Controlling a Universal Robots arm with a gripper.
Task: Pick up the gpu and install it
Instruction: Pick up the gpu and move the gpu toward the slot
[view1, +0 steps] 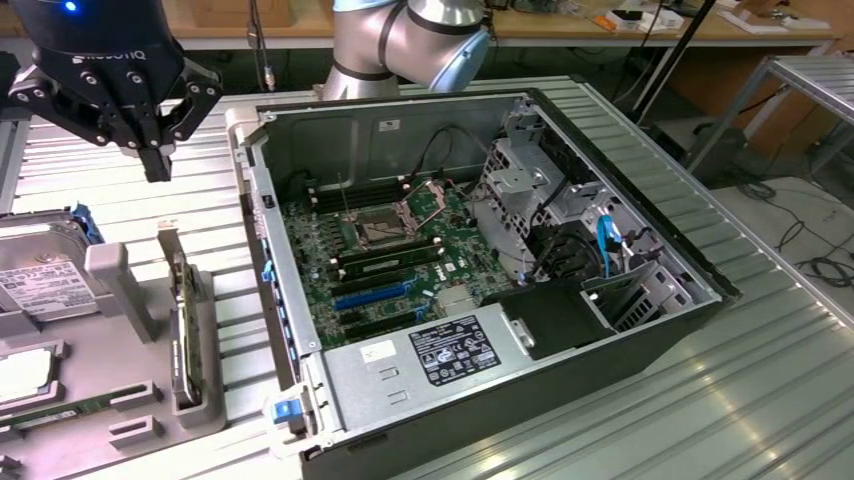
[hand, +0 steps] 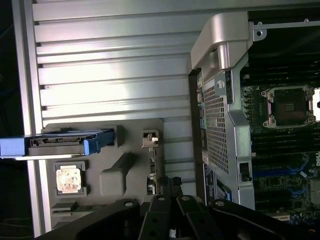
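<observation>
One robot arm (view1: 407, 35) hangs its single black gripper (view1: 158, 170) over a ribbed metal table (view1: 747, 400). Its fingers are pressed fully together with nothing between them. Beneath it sits one grey parts holder (view1: 114, 275) carrying four parts: one gpu (view1: 184, 320), one hard drive (view1: 40, 280), one memory stick (view1: 67, 410) and one processor chip (hand: 68, 180).

The gpu stands on edge in a slot of the holder, its silver end bracket up. In the exterior view it lies at about six o'clock from the gripper, clear of the fingertips and untouched. The hard drive is at about eight o'clock from the gripper, and the memory stick lies flat near the holder's front edge.

In the wrist view the closed gripper (hand: 172, 200) hovers over the card, the gpu (hand: 152, 172) seen edge-on just past the fingers.

One open computer case (view1: 641, 215) lies on its side at about four o'clock from the gripper in the exterior view. It shows one motherboard (view1: 400, 250), one bare processor socket (view1: 380, 228) and one labelled power supply (view1: 447, 352).
</observation>
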